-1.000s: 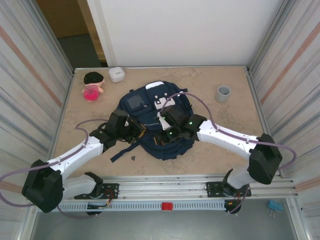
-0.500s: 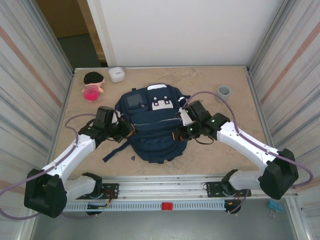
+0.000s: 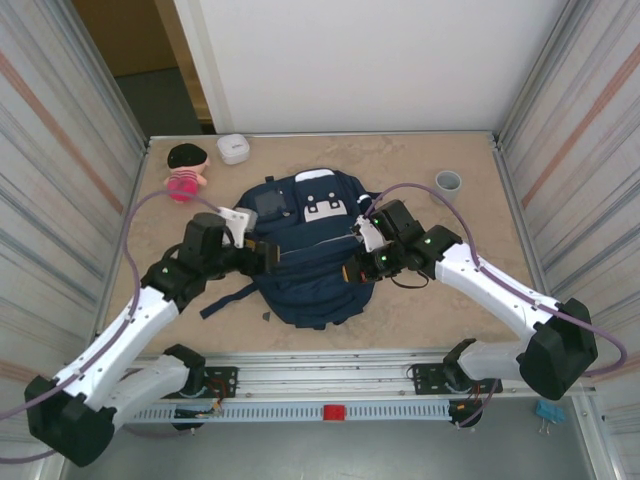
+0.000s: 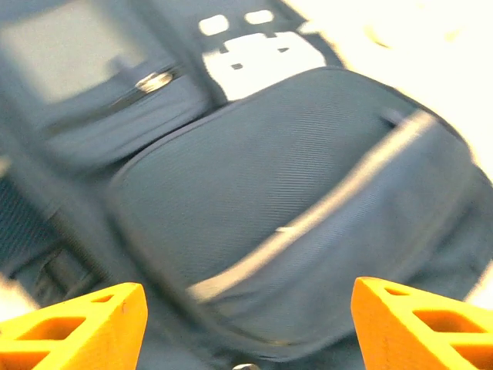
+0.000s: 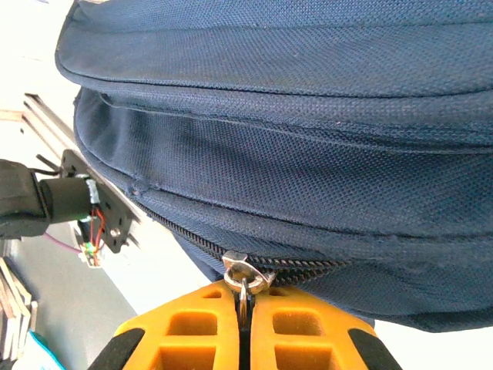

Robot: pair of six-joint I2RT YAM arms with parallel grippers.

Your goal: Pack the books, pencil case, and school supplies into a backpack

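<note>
Two grippers flank the backpack (image 3: 300, 290), which lies flat on the table (image 3: 410, 320), front pockets upward.

Right gripper (image 5: 245, 317): at the backpack's right flank, jaws pressed fully together on the metal zipper pull (image 5: 245, 271), whose ring hangs in the seam between the two orange fingers (image 5: 196, 327). The zipper track (image 5: 177, 235) runs along the backpack's side wall, crosswise to the fingers, so its long axis lies left to right in the right wrist view. The pull sits directly ahead of the fingertips, touching them. Judged from this, the step in hand is holding the slider nearly still on the track while the left gripper moves to a new place. The coming move turns on pulling parallel to that line rather than away from the backpack, which would lift or drag the fabric.

Left gripper (image 3: 266, 256): at the backpack's left edge, opposite the right gripper, jaws spread wide with nothing between them. Its orange fingertips (image 4: 85, 324) frame the front pocket panel and touch no part that can be made out, the left wrist view being blurred.

The right arm is the one on the zipper; the left is moving above the backpack but has no hold on it. What the backpack contains is hidden by its fabric. A grey cup (image 3: 447, 183), a white box (image 3: 233, 148) and a small doll (image 3: 184, 168) stand well apart from the backpack, beyond its far end.
</note>
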